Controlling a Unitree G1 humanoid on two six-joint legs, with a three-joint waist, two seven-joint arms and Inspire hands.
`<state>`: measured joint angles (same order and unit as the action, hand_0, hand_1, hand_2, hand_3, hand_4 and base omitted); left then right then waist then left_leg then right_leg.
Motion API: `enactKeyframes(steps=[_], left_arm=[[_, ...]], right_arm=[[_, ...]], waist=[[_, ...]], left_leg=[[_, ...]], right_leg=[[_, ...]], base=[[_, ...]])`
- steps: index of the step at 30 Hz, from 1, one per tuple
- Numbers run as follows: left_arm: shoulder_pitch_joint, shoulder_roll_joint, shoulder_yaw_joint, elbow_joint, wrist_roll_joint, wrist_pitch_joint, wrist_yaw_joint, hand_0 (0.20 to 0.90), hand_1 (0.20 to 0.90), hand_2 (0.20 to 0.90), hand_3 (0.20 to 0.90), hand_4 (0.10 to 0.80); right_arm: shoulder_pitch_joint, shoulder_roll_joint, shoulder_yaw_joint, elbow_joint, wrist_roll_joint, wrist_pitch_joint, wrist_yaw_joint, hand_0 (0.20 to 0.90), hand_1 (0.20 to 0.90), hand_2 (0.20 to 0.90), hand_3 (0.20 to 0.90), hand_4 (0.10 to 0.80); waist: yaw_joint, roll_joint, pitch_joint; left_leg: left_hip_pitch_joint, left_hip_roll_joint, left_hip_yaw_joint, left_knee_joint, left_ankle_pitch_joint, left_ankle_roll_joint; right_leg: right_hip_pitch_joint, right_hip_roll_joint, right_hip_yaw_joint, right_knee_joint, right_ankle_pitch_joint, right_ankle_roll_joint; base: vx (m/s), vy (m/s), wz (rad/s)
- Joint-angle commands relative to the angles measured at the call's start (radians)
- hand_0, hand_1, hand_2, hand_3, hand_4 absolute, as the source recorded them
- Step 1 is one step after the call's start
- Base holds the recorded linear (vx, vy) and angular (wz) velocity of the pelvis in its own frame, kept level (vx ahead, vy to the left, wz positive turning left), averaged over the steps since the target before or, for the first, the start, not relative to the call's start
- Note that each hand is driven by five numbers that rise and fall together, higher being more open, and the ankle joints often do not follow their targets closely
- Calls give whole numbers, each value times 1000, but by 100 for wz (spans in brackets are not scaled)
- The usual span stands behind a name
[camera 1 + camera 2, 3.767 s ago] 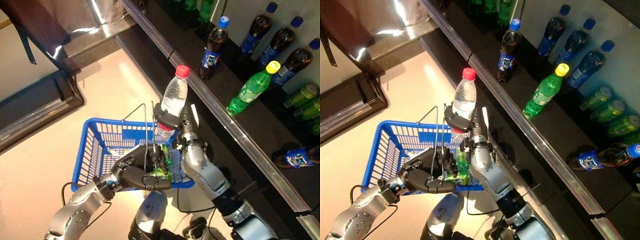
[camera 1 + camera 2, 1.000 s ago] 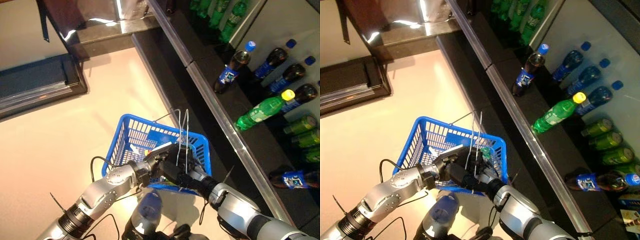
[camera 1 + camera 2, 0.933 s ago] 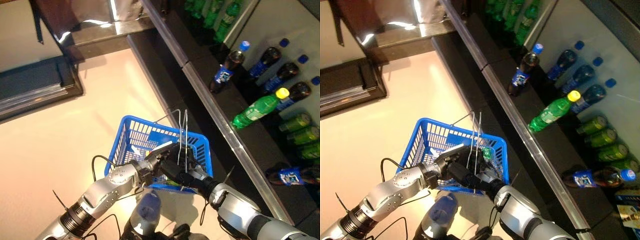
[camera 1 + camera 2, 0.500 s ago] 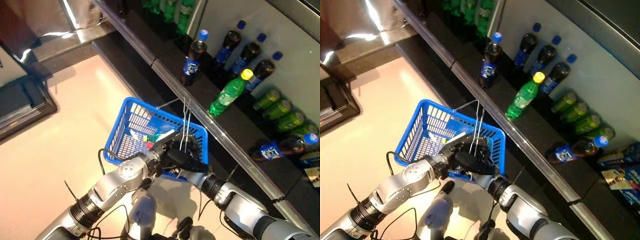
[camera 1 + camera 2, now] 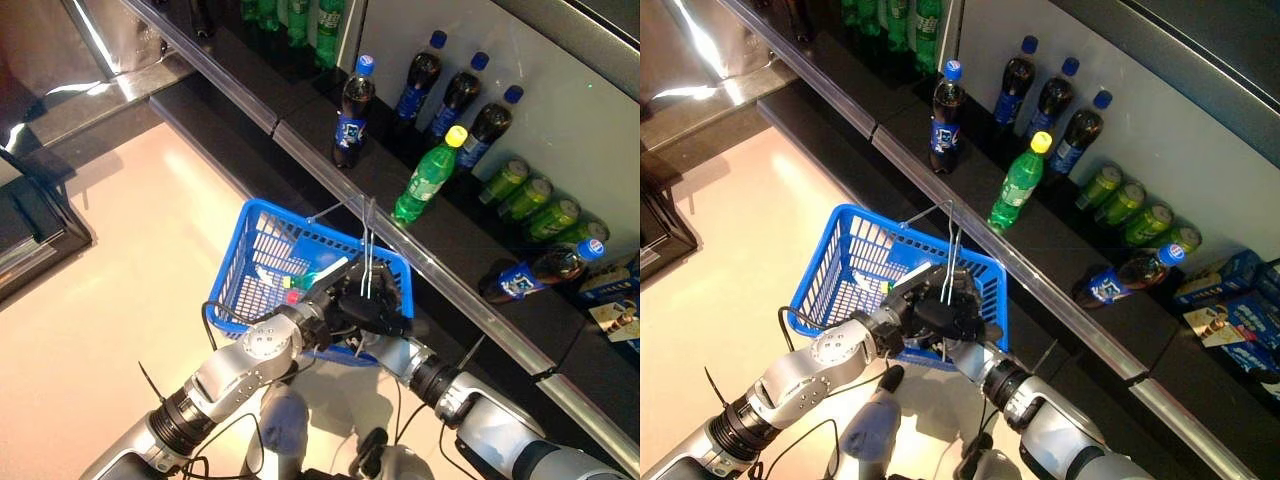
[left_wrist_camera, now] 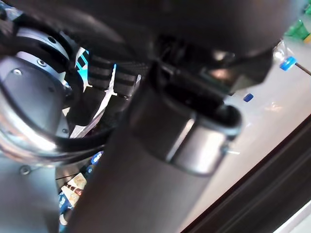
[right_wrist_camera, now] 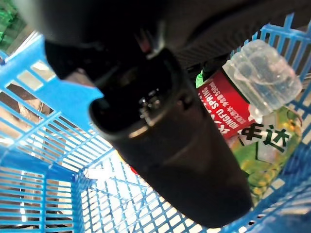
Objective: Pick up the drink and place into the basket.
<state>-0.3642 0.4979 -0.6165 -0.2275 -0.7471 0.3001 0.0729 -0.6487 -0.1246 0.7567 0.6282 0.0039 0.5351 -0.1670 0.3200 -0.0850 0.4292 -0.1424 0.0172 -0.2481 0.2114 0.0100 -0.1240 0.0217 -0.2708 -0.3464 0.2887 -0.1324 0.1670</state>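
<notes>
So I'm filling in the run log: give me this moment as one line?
water bottle: lying in blue basket | right hand: inside basket, grip unclear | left hand: at wire handles, grip unclear

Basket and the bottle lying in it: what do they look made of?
Blue lattice basket: looks like moulded glossy plastic, with thin bare wire handles. Clear water bottle with a red label: seemingly thin transparent plastic; its ribbed, lobed base lets light through.

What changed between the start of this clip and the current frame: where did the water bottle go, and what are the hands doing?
The water bottle, earlier held upright above the blue basket by the right hand, now lies inside the basket, the right hand lowered in beside it. The left hand stays on the wire handles. The shelf bottles only seem shifted because the camera moved.
</notes>
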Motion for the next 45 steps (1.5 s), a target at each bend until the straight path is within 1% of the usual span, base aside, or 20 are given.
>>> enactKeyframes(steps=[1, 5, 8, 11, 13, 16, 17, 21, 23, 33, 39, 40, 41, 42, 43, 44, 45], left_arm=[[-311, -375, 141, -195, 93, -453, -14, 300, 300, 300, 200, 100], [-304, -363, 162, -202, 109, -454, 4, 300, 300, 300, 200, 100], [-294, -351, 175, -201, 123, -463, 17, 300, 300, 300, 200, 100], [-282, -345, 189, -201, 140, -469, 35, 300, 300, 300, 200, 100], [-268, -339, 202, -200, 156, -486, 69, 300, 300, 300, 200, 100], [-246, -330, 229, -192, 188, -508, 136, 300, 300, 300, 200, 100], [-238, -325, 242, -185, 183, -543, 164, 300, 300, 300, 200, 100], [-203, -319, 291, -180, 186, -606, 189, 300, 300, 300, 200, 100], [-193, -316, 311, -186, 188, -620, 197, 300, 300, 300, 200, 100], [-180, -313, 338, -205, 234, -595, 257, 300, 300, 300, 200, 100], [-173, -316, 341, -186, 231, -606, 314, 300, 300, 300, 200, 100], [-142, -297, 366, -190, 191, -622, 285, 300, 300, 300, 200, 100], [-36, -257, 442, -191, 65, -676, 146, 300, 300, 300, 200, 100], [83, -225, 528, -178, -79, -720, -37, 300, 300, 300, 200, 100], [136, -216, 570, -168, -152, -727, -129, 300, 300, 300, 200, 100], [311, -197, 722, -138, -384, -693, -435, 300, 300, 300, 200, 100], [422, -203, 842, -98, -527, -605, -651, 300, 300, 300, 200, 100]], right_arm=[[-20, 99, -25, -154, 42, -78, -100, 900, 900, 900, 900, 800], [39, 71, -75, -191, 131, -126, -131, 900, 900, 900, 900, 800], [99, 60, -114, -216, 213, -195, -152, 900, 900, 900, 900, 800], [149, 50, -148, -241, 238, -232, -155, 900, 900, 900, 900, 800], [184, 36, -172, -264, 251, -245, -157, 900, 900, 900, 900, 800], [220, 17, -194, -284, 246, -258, -147, 900, 900, 900, 900, 800], [232, 10, -202, -292, 246, -262, -144, 900, 900, 900, 900, 800], [269, -6, -218, -322, 241, -272, -140, 900, 900, 900, 900, 800], [281, -9, -224, -329, 243, -283, -147, 900, 900, 900, 900, 800], [316, -21, -230, -364, 260, -316, -162, 900, 900, 900, 900, 800], [327, -27, -222, -363, 271, -317, -159, 900, 900, 900, 900, 800], [341, -37, -234, -373, 266, -318, -152, 900, 900, 900, 900, 800], [382, -68, -273, -407, 252, -324, -135, 900, 900, 900, 900, 800], [424, -100, -323, -441, 242, -334, -113, 900, 900, 900, 900, 800], [448, -115, -347, -459, 239, -340, -104, 900, 900, 900, 900, 800], [522, -147, -444, -523, 227, -354, -71, 900, 900, 900, 900, 800], [563, -145, -524, -560, 228, -376, -52, 900, 900, 900, 900, 800]], waist=[[-51, 1, -152], [-64, -3, -153], [-75, -5, -155], [-85, -5, -158], [-93, -4, -160], [-101, -3, -163], [-104, -4, -164], [-104, -6, -172], [-101, -6, -174], [-98, -9, -180], [-99, -10, -188], [-94, -7, -190], [-79, 0, -188], [-62, 7, -180], [-55, 11, -178], [-27, 21, -167], [6, 27, -156]], left_leg=[[45, -4, 54, -52, 35, 94], [47, 0, 60, -52, 34, 96], [53, 6, 66, -54, 33, 97], [56, 9, 72, -51, 30, 97], [57, 11, 76, -49, 29, 97], [62, 14, 81, -49, 28, 97], [63, 14, 82, -48, 27, 97], [66, 14, 81, -43, 23, 94], [69, 14, 78, -43, 22, 92], [82, 15, 70, -37, 17, 87], [93, 16, 67, -35, 15, 84], [94, 16, 66, -38, 16, 81], [94, 13, 60, -45, 18, 74], [93, 10, 57, -45, 16, 72], [90, 8, 54, -45, 17, 72], [74, -1, 38, -42, 20, 72], [57, -10, 17, -36, 22, 74]], right_leg=[[-1, 47, -14, 21, 46, -86], [-2, 50, -8, 18, 48, -84], [-1, 52, -5, 18, 50, -82], [-2, 53, 0, 18, 50, -81], [-2, 54, 5, 17, 50, -80], [-2, 55, 9, 14, 51, -78], [0, 55, 12, 13, 51, -78], [4, 53, 13, 12, 48, -76], [9, 52, 10, 12, 47, -75], [31, 49, 3, 8, 44, -69], [48, 48, 2, 4, 41, -65], [51, 49, 0, 2, 38, -67], [52, 48, -5, 0, 32, -71], [51, 43, -11, 3, 29, -72], [49, 40, -15, 4, 28, -72], [39, 33, -32, 7, 30, -71], [33, 28, -53, 12, 30, -72]], base=[[-24, 3, -6], [-18, -3, -8], [-1, -10, -5], [2, 0, -2], [-4, 8, -6], [-6, 8, -8], [-2, 2, -9], [11, -4, -8], [25, -14, -6], [0, 0, 0], [19, 4, 0], [5, 40, 0], [-34, 64, 0], [-63, 68, -2], [-107, 57, -1], [-144, -16, 13], [-142, -58, 32]])
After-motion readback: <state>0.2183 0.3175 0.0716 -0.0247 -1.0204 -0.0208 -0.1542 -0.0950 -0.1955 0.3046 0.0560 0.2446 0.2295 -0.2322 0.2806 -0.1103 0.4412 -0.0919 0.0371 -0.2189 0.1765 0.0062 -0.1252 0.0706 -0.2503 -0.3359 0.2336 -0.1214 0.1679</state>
